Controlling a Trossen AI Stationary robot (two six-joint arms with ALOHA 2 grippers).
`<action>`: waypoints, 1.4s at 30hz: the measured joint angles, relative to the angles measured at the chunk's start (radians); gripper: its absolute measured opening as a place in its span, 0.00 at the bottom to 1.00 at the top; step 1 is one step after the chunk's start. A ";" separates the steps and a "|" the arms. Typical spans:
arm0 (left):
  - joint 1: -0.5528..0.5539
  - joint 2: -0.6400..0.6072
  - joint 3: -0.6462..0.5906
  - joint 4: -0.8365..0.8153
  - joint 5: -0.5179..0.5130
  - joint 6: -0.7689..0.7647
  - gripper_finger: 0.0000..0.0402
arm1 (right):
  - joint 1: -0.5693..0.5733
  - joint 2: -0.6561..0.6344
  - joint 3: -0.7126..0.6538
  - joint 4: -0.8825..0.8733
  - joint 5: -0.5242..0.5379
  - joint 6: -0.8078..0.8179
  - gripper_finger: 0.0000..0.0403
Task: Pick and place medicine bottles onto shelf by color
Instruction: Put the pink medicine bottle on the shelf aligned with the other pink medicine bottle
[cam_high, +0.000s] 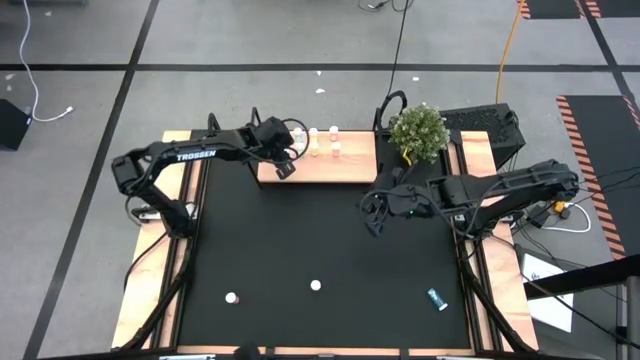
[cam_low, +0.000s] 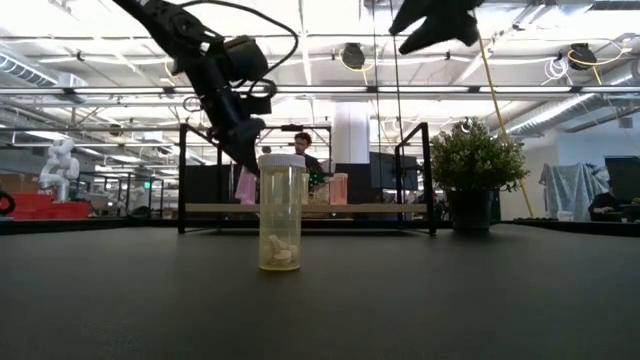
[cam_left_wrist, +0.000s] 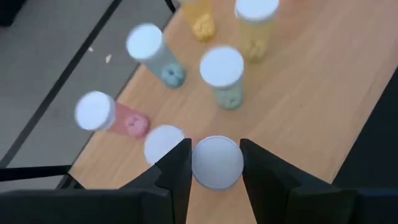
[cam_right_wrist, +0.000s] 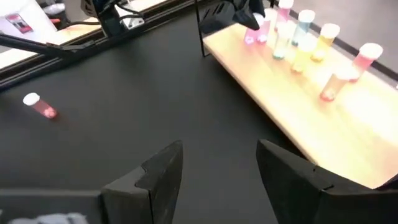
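My left pincer (cam_left_wrist: 214, 163) grips a white-capped bottle (cam_left_wrist: 216, 162) upright, long axis vertical, over the shelf (cam_high: 350, 165) at the counter's (cam_high: 300, 230) twelve o'clock edge. Other bottles stand upright there. My right pincer (cam_right_wrist: 219, 163) hangs wide over the counter, holding nothing. A blue bottle (cam_high: 437, 298) lies flat at five o'clock.

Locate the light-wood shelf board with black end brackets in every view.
High view: light-wood shelf board, top centre.
Low view: thin strip across mid-distance.
Left wrist view: fills the middle and right.
Right wrist view: upper right.
Shared landmark: left gripper gripping a white-capped bottle at its end.
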 joint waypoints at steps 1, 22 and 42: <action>0.004 0.006 0.000 -0.002 0.002 0.003 0.31 | 0.002 -0.001 -0.014 0.011 0.000 0.009 0.49; -0.040 -0.047 0.000 -0.046 0.065 -0.048 0.33 | 0.004 -0.004 -0.132 0.108 -0.057 0.045 0.49; -0.045 -0.164 -0.282 0.301 0.047 -0.167 0.33 | 0.005 -0.006 -0.132 0.151 -0.057 0.012 0.49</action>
